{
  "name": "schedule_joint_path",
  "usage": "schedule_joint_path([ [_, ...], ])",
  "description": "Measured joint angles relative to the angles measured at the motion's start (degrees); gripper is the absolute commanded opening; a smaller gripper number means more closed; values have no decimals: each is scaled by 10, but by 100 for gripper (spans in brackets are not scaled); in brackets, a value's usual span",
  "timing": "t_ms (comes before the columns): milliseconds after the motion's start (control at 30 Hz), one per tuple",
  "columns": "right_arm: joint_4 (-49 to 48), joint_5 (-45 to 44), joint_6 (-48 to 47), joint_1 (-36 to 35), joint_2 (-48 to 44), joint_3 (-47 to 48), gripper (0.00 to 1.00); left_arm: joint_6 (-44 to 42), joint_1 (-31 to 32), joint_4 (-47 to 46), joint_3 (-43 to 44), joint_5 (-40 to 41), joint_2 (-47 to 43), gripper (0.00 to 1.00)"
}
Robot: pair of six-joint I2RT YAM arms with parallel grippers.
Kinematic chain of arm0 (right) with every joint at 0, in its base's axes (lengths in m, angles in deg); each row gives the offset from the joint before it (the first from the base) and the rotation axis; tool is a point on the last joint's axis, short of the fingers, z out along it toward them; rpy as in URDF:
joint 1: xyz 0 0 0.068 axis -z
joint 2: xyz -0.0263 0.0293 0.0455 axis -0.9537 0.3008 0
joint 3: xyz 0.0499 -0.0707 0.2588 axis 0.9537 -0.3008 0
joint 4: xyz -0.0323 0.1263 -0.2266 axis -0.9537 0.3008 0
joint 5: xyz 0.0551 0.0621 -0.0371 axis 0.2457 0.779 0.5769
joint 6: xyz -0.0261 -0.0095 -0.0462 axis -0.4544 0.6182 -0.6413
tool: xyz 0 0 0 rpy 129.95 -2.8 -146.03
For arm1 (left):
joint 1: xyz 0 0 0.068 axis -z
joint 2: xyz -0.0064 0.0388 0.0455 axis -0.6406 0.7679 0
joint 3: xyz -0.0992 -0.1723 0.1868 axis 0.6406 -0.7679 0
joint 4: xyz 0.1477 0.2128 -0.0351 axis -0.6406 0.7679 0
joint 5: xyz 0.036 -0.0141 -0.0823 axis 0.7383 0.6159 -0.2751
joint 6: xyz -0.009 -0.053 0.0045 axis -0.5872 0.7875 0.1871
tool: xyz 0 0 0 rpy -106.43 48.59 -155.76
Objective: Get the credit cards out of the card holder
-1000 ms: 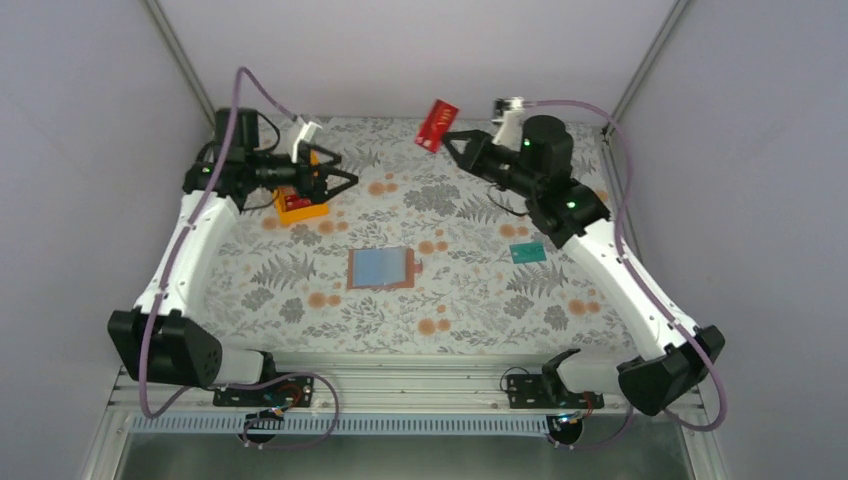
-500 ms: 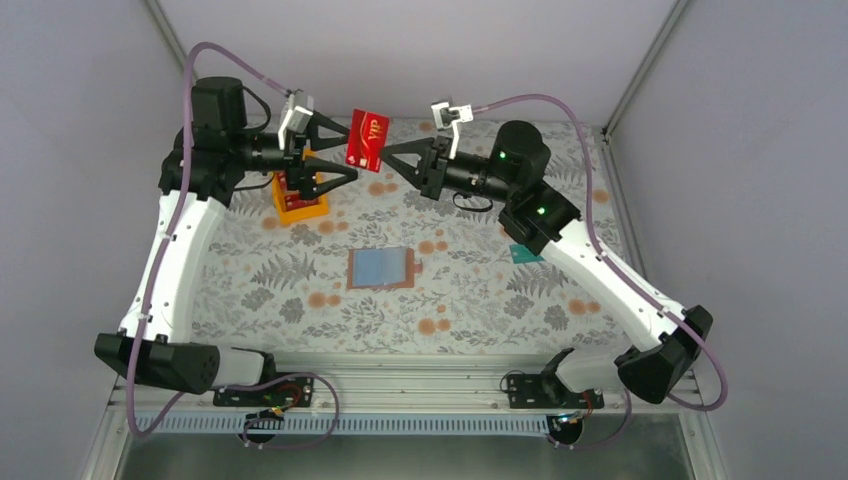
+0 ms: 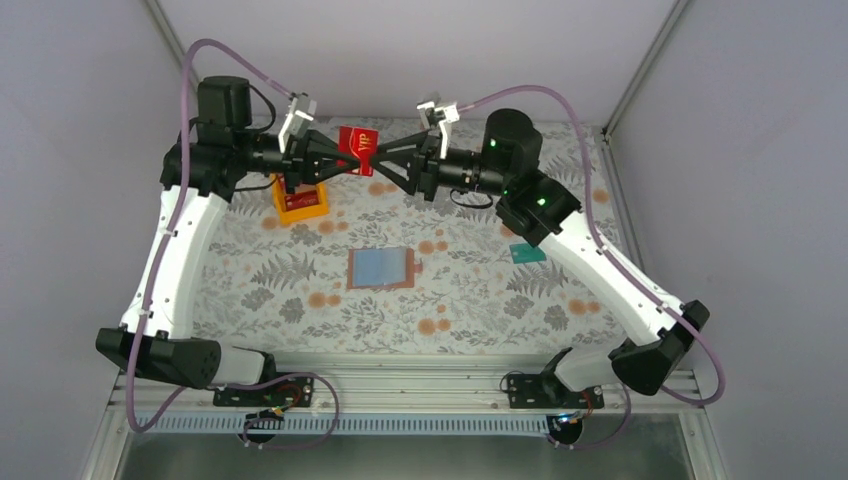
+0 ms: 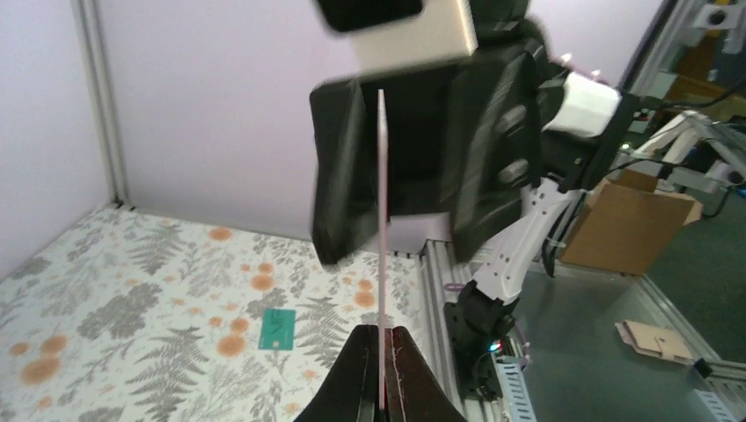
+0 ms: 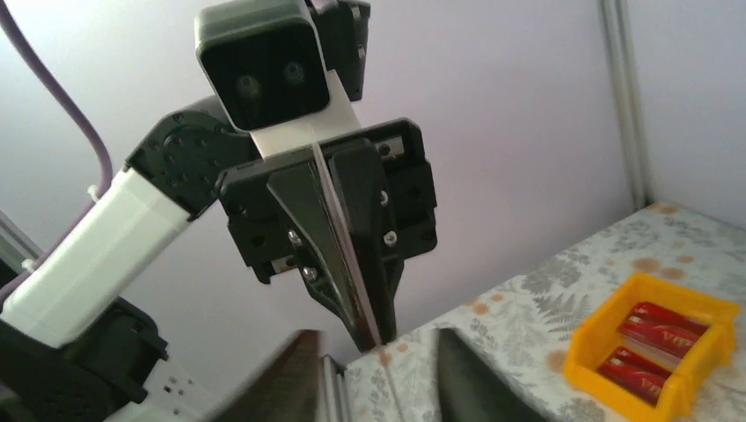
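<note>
Orange tray on floral tablecloth (far left); cardboard box off table.

In the right wrist view my right claw shows only blurred fingers, cut off at the bottom edge. My right arm hides part of the teal card.

Table: covered in a cloth of ferns and orange blooms.
Card holder: lay open at the centre, blue lining up.
Teal card: flat on the right, well apart from it.
Orange tray: sat far-left.
</note>
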Motion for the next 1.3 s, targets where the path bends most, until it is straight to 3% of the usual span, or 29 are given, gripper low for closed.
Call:
schedule_joint_path([
  [33,28,-10,-15,0,3,20,96,-7,0,6,0,10,0,2],
  [67,56,-21,-32,-1,6,42,99,-17,0,14,0,25,0,2],
  [367,281,-86,-183,-1,21,189,98,-202,47,212,62,184,41,3],
  [533,368,-67,-239,-1,83,254,69,-246,73,268,65,228,59,2],
  [633,403,-64,-255,-1,108,253,62,-259,89,283,65,243,60,2],
  [700,412,-57,-264,-1,115,248,51,-263,98,288,65,247,60,2],
  [733,414,-52,-266,-1,114,243,43,-265,101,290,65,249,60,2],
  [800,414,-40,-269,-1,112,233,14,-267,108,294,65,250,60,2],
  [833,413,-35,-272,-1,111,228,5,-267,110,295,65,250,60,2],
  [933,405,-14,-272,-3,102,209,4,-267,112,296,65,257,66,3],
  [967,401,-18,-271,-4,97,202,4,-268,112,298,65,253,68,13],
  [1033,395,-26,-268,-4,87,190,4,-270,114,298,65,252,70,65],
  [1067,392,-39,-262,-4,81,185,4,-269,116,297,65,252,70,79],
  [1167,382,-87,-223,7,64,177,4,-257,115,281,70,277,70,92],
  [1300,365,-127,-98,67,59,189,4,-227,115,228,83,375,61,91],
])
